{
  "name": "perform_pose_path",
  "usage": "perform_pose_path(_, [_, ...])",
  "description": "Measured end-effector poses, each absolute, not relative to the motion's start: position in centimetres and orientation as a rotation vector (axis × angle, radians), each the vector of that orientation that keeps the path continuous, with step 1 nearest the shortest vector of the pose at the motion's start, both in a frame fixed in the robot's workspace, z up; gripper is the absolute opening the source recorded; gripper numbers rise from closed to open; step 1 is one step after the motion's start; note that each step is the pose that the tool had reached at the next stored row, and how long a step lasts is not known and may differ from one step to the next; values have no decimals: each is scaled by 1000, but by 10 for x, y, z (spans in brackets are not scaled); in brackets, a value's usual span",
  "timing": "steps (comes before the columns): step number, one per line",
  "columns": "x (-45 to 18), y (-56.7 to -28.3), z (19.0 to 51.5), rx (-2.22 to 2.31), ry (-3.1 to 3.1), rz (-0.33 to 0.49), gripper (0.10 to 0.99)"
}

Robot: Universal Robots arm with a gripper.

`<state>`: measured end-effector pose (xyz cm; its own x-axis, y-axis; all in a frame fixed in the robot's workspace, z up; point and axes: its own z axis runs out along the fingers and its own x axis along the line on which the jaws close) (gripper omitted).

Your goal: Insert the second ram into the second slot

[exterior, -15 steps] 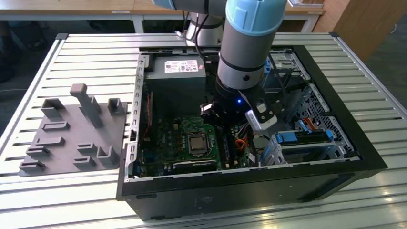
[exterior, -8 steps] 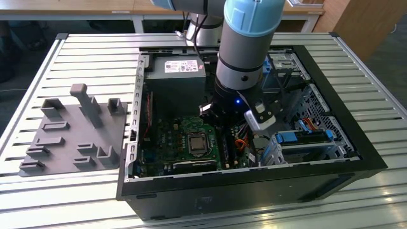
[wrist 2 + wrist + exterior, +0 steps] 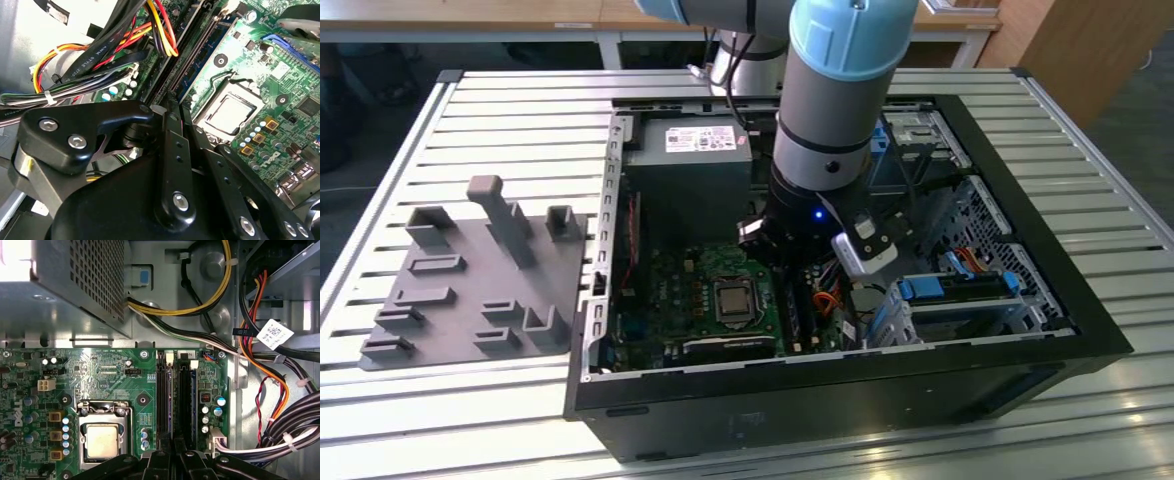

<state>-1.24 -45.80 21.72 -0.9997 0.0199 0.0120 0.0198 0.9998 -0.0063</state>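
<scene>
Second ram [image 3: 173,402], by appearance the dark-blue stick standing on edge in the slot bank [image 3: 186,390] beside the processor socket [image 3: 102,437], runs straight out from under the gripper [image 3: 172,456]. Its fingers [image 3: 169,150] are drawn narrow, with nothing visible between them. Seating the stick well likely calls for a square, even downward press that lets the white end latches [image 3: 169,358] close, clear of the cable bundle [image 3: 100,55].
</scene>
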Motion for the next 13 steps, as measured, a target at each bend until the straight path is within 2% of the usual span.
perform_pose_path(13, [-13, -458, 212, -20, -3129, 9, 141])
